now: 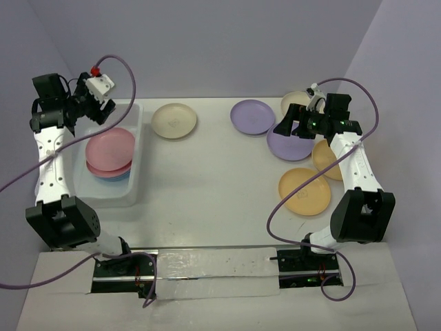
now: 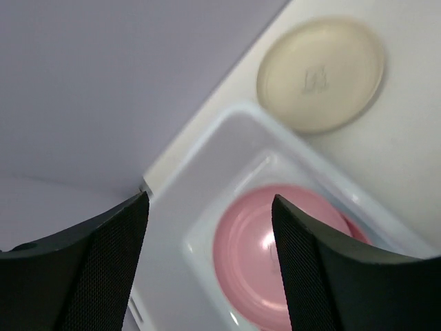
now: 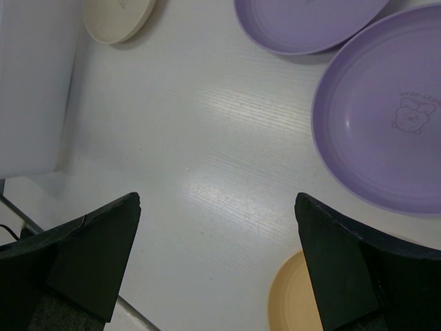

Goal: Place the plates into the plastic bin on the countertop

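The translucent white plastic bin (image 1: 135,148) stands at the left of the white countertop (image 1: 213,179). It holds a pink plate (image 1: 110,147) stacked on another pink one and a blue plate (image 1: 117,176). My left gripper (image 1: 98,108) hangs open and empty over the bin's far end; its wrist view shows the pink plate (image 2: 258,252) between the fingers (image 2: 103,269). My right gripper (image 1: 293,127) is open and empty above a purple plate (image 1: 289,146). A second purple plate (image 1: 253,116), a cream plate (image 1: 173,120) and two orange-yellow plates (image 1: 305,191) (image 1: 325,160) lie on the countertop.
Another cream plate (image 1: 292,101) lies at the back right, partly hidden by the right gripper. The right wrist view shows both purple plates (image 3: 386,131) (image 3: 310,21), an orange-yellow plate's edge (image 3: 293,303), the cream plate (image 3: 117,17) and the bin's wall (image 3: 31,83). Walls enclose the back and sides.
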